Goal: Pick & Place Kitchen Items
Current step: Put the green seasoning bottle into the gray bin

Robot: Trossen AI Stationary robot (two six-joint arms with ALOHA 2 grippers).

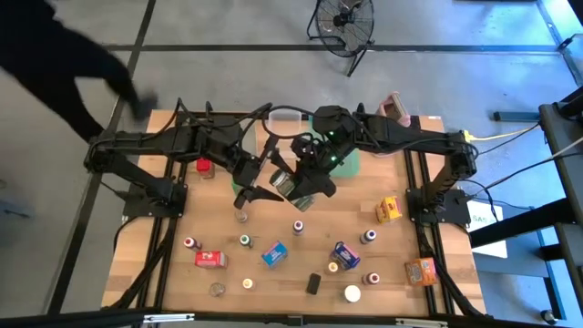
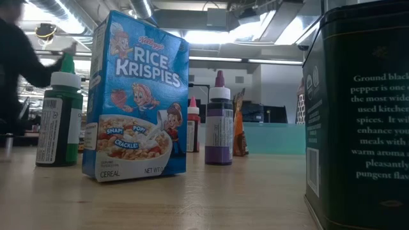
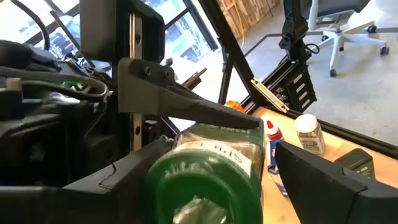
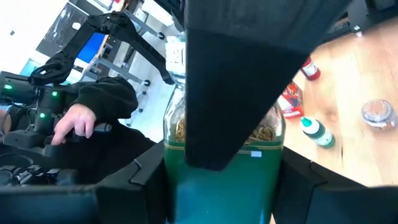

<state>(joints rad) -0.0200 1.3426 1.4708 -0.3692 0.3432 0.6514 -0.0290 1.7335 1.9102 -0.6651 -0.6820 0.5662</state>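
Observation:
A small glass spice jar [image 1: 284, 183] with a green lid [image 3: 199, 186] hangs in the air over the middle of the table. My right gripper [image 4: 221, 163] is shut on it, coming from the table's right. My left gripper [image 3: 221, 149] comes from the left and is open. Its two fingers stand on either side of the jar's lid end. Other kitchen items stand on the table's near half, among them a blue Rice Krispies box [image 1: 274, 253] and small bottles [image 1: 298, 226]. My right gripper pinches the jar between its two fingers, one of which [image 3: 205, 112] lies along the jar's side [image 3: 214, 138]. The jar is lifted clear of the table, roughly level, with its lid toward my left gripper. I cannot tell whether my left gripper's fingers touch the jar.
A green tray [image 1: 352, 162], a clear bin [image 1: 284, 117] and a pinkish grater [image 1: 393, 107] stand at the far edge. Red [image 1: 209, 259] and orange [image 1: 420, 271] boxes and a black tin [image 2: 358, 108] stand near the front. A person [image 1: 55, 64] stands at the far left.

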